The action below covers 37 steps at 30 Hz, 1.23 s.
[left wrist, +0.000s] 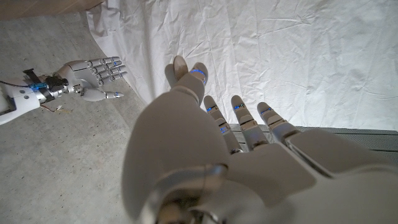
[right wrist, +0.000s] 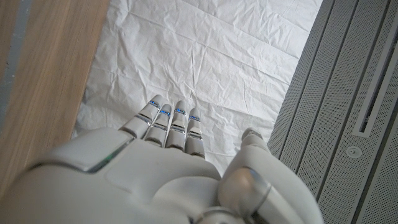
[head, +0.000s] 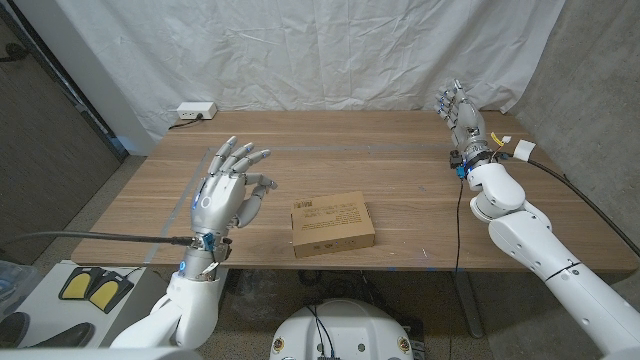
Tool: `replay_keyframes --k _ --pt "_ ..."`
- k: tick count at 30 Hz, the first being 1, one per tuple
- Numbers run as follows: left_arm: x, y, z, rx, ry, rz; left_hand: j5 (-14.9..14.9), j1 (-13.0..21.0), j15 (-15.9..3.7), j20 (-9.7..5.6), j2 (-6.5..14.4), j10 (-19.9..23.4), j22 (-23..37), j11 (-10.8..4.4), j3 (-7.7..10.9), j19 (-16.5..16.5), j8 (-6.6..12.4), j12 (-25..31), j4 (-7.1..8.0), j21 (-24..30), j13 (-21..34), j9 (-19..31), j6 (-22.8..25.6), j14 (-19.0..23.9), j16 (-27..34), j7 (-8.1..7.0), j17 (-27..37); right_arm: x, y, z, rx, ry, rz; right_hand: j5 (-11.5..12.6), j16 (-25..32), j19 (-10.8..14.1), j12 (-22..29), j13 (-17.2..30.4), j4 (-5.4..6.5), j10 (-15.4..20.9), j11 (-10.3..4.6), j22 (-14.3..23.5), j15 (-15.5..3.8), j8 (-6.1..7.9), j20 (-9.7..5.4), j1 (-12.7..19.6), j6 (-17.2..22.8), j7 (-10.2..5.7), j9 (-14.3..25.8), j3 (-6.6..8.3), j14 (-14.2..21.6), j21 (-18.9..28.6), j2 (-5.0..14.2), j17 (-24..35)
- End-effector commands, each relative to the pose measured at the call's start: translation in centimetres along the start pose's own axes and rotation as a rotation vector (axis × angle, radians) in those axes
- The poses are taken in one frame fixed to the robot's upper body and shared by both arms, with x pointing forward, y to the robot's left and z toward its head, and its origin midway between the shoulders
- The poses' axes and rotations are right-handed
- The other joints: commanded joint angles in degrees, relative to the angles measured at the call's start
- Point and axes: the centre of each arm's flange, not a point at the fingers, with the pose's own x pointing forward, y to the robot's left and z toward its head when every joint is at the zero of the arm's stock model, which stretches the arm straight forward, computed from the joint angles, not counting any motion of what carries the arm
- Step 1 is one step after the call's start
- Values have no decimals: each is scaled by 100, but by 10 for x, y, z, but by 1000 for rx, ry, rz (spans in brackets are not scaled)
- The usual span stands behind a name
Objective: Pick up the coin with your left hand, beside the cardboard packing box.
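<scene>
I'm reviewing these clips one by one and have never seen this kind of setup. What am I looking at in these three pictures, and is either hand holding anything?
This is a two-armed robot standing at a wooden table, each arm ending in a human-like hand. The wide picture comes from a camera on its head, looking down. The other two come from cameras on each wrist, looking along the palm side of that hand, so they appear turned.

The left hand is raised over the table with the index finger bent toward the thumb, holding nothing. The right hand is at the far right edge, open and also empty. A cardboard packing box lies near the front edge. I cannot make out a coin. A white power strip sits at the back.
</scene>
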Motion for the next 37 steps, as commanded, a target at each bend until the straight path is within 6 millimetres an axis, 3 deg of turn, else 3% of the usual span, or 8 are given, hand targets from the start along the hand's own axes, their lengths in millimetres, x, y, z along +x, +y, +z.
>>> replay_keyframes --k 1,23,37 --pt "14 9 -5 25 -33 35 0 -30 -692 4 1 17 20 2 60 69 35 -5 -10 2 29 22 43 44 -16 65 16 -4 1 4 -12 2 -11 39 -17 54 -6 19 2 43 -28 13 -13 -13 -17 17 42 -4 30 -14 31 -8 3 15" --pt "25 19 -4 22 -70 69 -1 -53 -683 3 -7 26 20 6 92 72 51 -16 -10 -4 31 24 40 58 -21 55 16 -10 5 6 -4 -7 -22 37 -16 64 -8 19 -3 43 -32 14 -15 -12 -18 18 45 -6 30 -19 37 -30 9 15" --pt "25 13 -6 3 -61 79 -1 -66 -687 3 -12 37 20 3 112 70 58 -20 -12 -9 32 25 30 62 -24 56 16 -11 2 15 -20 -14 -25 36 -17 71 -5 19 -7 51 -37 15 -25 -10 -18 19 50 -7 30 -22 39 -42 11 15"
